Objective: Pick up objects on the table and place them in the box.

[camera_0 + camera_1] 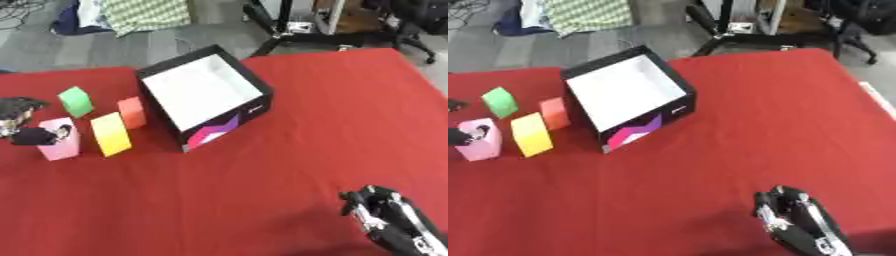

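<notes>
A black box [248, 113] with a white inside stands open on the red table, left of the middle. To its left stand an orange block [132, 112], a yellow block [110, 134] and a green block [76, 101]. A pink block [59, 144] is the leftmost. My left hand [21, 117] comes in from the left edge, and its dark fingers are still open, one in front of the pink block and the others above it. My right hand [791, 215] rests near the lower right corner with relaxed fingers pointing up, holding nothing.
The red cloth [332, 115] covers the table, with wide bare room to the right of the box. Beyond the far edge are a grey floor, black stand legs [271, 35], a chair base [413, 42] and a checked cloth [144, 15].
</notes>
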Motion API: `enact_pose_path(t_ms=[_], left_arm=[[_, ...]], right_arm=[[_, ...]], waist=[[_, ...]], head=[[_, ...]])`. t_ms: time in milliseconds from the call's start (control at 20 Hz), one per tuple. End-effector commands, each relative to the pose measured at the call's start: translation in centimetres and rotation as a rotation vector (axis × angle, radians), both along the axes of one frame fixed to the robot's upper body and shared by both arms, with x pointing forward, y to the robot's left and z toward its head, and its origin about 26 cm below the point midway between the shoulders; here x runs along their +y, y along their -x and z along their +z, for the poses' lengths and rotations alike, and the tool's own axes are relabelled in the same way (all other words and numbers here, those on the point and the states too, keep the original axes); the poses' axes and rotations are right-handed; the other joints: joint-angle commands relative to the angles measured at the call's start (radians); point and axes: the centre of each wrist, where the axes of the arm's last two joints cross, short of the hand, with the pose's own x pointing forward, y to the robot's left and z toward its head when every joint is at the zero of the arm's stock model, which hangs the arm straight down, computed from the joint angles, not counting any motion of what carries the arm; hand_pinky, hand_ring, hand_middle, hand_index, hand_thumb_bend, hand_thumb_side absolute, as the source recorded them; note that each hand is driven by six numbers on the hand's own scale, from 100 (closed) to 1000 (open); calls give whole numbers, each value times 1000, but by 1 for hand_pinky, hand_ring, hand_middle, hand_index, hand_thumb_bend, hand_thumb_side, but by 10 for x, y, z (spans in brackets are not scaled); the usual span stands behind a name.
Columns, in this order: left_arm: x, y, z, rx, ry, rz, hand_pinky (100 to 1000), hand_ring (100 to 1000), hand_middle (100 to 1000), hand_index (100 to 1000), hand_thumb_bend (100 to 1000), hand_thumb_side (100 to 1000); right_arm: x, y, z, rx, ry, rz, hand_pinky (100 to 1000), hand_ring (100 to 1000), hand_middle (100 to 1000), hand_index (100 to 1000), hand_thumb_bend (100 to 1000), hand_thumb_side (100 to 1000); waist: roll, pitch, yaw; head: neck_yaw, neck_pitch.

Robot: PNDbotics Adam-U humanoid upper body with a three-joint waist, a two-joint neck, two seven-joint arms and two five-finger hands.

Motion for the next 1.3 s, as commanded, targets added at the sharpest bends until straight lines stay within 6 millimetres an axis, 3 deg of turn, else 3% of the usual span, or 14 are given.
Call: enact_pose_path(t_ms=[50, 400, 1200, 1300], left_arm=[[1, -4, 12, -34, -17, -16, 798, 837, 902, 1000, 323, 823], [0, -8, 11, 21, -21, -47, 799, 840, 904, 1000, 359, 686], [-2, -10, 2, 54, -32, -62, 787, 821, 886, 1000, 300, 713], [-2, -10, -2, 64, -31, -63, 768, 776, 840, 995, 296, 639]], right_arm=[[-1, -2, 6, -21, 19, 14, 843, 465, 231, 455, 100, 215], [1, -3, 7, -25, 17, 18, 843, 465, 231, 455, 100, 210], [4, -2, 7, -25, 19, 21, 844, 466, 231, 455, 100, 202], [4, -2, 6, -25, 19, 20, 844, 466, 231, 455, 100, 202]], waist=[[5, 6, -2], [0, 19, -4], [-13, 39, -3], [-14, 41, -3]], head=[[-1, -2], [-11, -2], [-28, -2], [-30, -2]])
